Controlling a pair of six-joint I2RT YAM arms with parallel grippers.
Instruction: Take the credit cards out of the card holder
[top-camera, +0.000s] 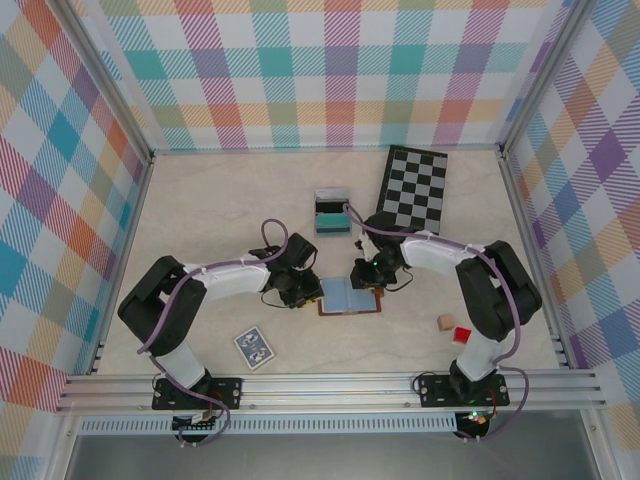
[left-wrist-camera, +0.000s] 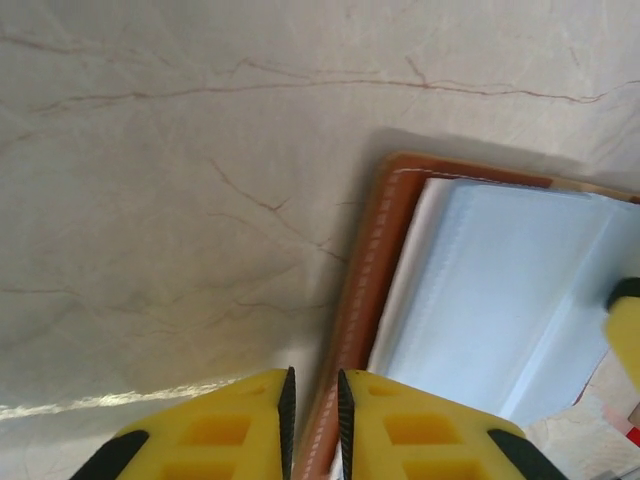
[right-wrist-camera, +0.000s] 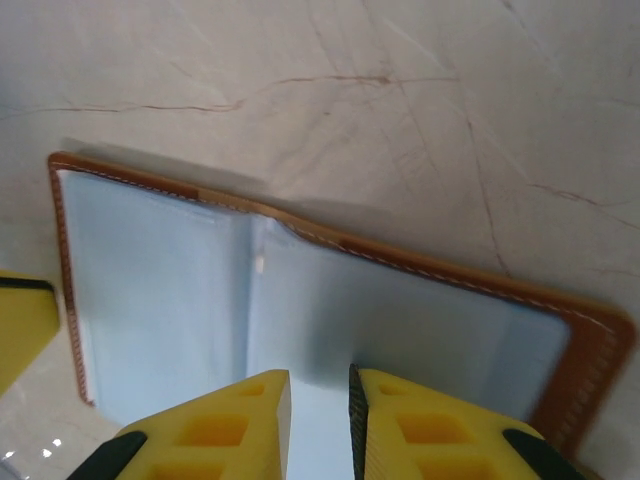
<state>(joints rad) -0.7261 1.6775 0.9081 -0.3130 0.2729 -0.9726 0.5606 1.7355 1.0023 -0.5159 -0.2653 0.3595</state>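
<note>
The card holder (top-camera: 350, 297) lies open on the table, brown leather outside, blue-grey pockets (right-wrist-camera: 180, 290) facing up. My left gripper (top-camera: 313, 293) is at its left side, the jaws (left-wrist-camera: 316, 378) closed narrowly over the brown stitched edge (left-wrist-camera: 372, 265). My right gripper (top-camera: 368, 281) stands over the far right part, jaws (right-wrist-camera: 320, 378) nearly together with blue-grey pocket material between the pads. The credit cards are hidden. A yellow finger (left-wrist-camera: 625, 335) of the right gripper shows at the edge of the left wrist view.
A grey-and-teal box (top-camera: 331, 212) and a checkerboard (top-camera: 414, 190) lie behind the card holder. A blue patterned deck (top-camera: 255, 347) sits front left. A wooden cube (top-camera: 445, 322) and a red block (top-camera: 461, 335) sit front right. Plaid walls enclose the table.
</note>
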